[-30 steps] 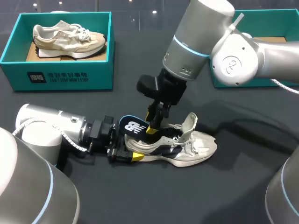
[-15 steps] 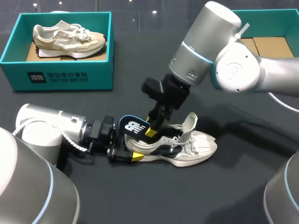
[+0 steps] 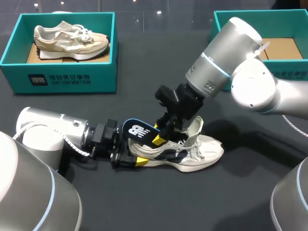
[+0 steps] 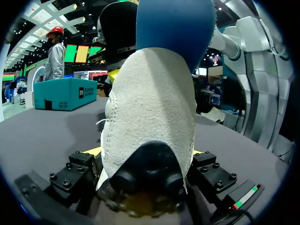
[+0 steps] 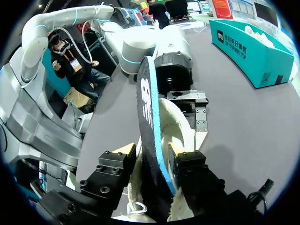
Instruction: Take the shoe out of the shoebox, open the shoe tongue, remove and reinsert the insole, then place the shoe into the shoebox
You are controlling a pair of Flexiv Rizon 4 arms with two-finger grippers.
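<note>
Head view: pinning shoe [image 3: 192, 153] by heel with left claw [image 3: 132, 160], low on counter [image 3: 144, 202], shoe upright, toe pointing away from left arm. Closed to heel width, touching both sides, so braced against any pull. Same in left wrist view: heel wedged in claw, pressed from two sides.

Closing around insole [image 3: 138, 130] with right claw [image 3: 160, 138], coming in steeply from above over shoe opening. Still part open, fingers on either side of insole per right wrist view. Insole on edge, heel end up out of collar, front end hidden down inside shoe. Can't tell from this alone whether going out or back in; likely mid remove/reinsert step. Tongue [image 3: 195, 126] flipped up and forward, keeping opening wide for that.

Out of shoebox [image 3: 217, 24] at far right, well apart from shoe; return not yet done. Skipping second box [image 3: 57, 77] at far left, other shoe [image 3: 70, 38] inside.

Next, probably: keeping heel braced, sliding insole along its length, watching for buckling near toe.
</note>
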